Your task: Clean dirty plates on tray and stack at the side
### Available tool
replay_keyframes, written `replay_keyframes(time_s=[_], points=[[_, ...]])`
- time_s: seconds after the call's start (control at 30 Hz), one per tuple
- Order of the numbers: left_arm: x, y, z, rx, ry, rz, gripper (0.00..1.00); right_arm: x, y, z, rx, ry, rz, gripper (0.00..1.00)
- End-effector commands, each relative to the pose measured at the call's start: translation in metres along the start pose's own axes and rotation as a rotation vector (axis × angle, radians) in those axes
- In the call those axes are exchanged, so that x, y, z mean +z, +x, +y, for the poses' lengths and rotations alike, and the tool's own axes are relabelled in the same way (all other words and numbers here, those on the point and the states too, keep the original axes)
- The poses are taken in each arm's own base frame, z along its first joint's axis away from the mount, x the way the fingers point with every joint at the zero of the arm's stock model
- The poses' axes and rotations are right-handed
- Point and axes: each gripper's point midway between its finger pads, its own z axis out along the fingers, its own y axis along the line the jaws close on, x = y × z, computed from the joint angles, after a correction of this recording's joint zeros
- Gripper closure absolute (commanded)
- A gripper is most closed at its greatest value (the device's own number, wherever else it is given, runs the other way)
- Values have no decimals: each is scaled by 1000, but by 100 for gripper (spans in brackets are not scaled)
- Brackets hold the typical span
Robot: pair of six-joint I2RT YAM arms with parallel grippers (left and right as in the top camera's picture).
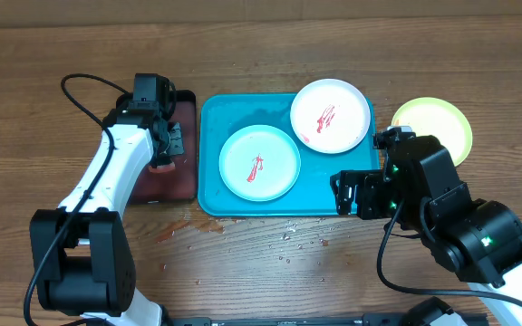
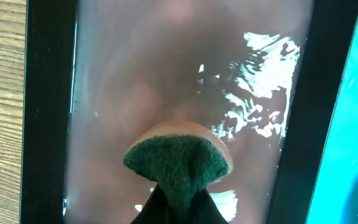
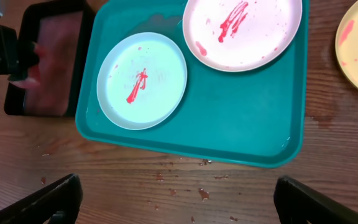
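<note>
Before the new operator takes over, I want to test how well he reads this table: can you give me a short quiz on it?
1. True or false: the yellow-green plate lies off the turquoise tray, on the table.
2. What does the left gripper hold over the dark-red tray? A. a sponge B. a plate C. nothing
3. How many plates on the turquoise tray show red smears?
Key: 1 true; 2 A; 3 two, the mint plate and the white plate.
</note>
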Motion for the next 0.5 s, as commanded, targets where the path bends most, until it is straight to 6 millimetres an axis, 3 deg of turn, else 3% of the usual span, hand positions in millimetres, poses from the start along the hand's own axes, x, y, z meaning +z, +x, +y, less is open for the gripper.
replay_keyframes(time_s=[0.0, 0.47], points=[[-14, -11, 4, -41, 11, -26, 96, -6, -8, 4, -5, -7, -31, 0], [-20, -3, 3, -43, 8, -4, 96, -6, -7, 3, -5, -6, -28, 0]])
